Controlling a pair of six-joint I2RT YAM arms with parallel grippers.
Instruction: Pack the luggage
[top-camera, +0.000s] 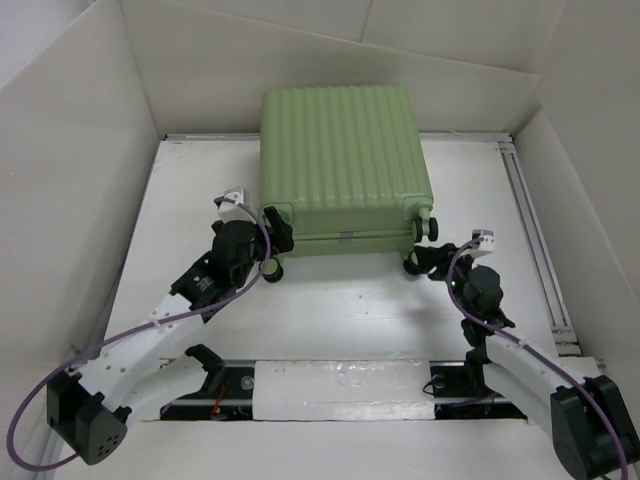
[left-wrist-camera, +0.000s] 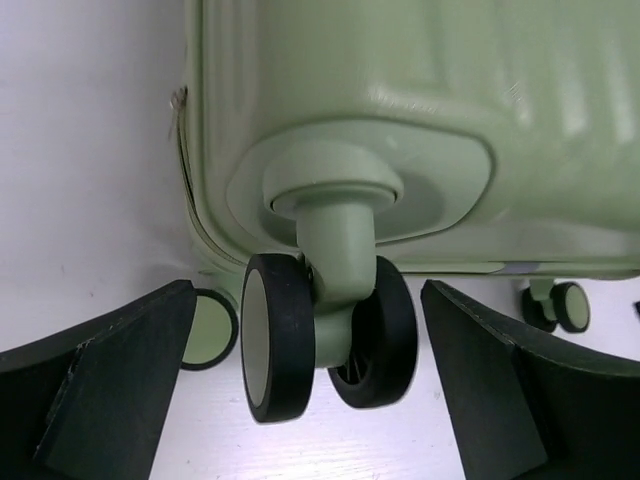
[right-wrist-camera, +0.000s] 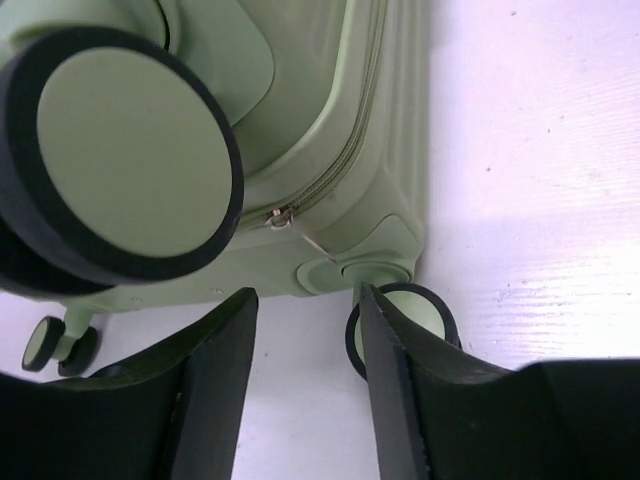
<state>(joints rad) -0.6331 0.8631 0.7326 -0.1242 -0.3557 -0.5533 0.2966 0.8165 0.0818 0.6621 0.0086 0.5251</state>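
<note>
Luggage (top-camera: 345, 160), ribbed pale-green hard shell, smooth black-tyred round wheels (left-wrist-camera: 280, 335); left pincer (left-wrist-camera: 305, 290), right pincer (right-wrist-camera: 305, 293) both released, empty.

A white desk (top-camera: 350, 320) is lying under the overhead camera, catching glare near its middle. White panels (top-camera: 70, 150) are standing around it at nine, twelve and three o'clock. A metal rail (top-camera: 532, 240) is running along its three o'clock edge, and a white strip (top-camera: 340, 390) is lying across at six o'clock.

No text, label, brand, number or sign can be read anywhere, neither on the pale green shell of the luggage (top-camera: 345, 160), nor on its wheels (left-wrist-camera: 280, 340), nor on the white table (top-camera: 350, 320).
</note>
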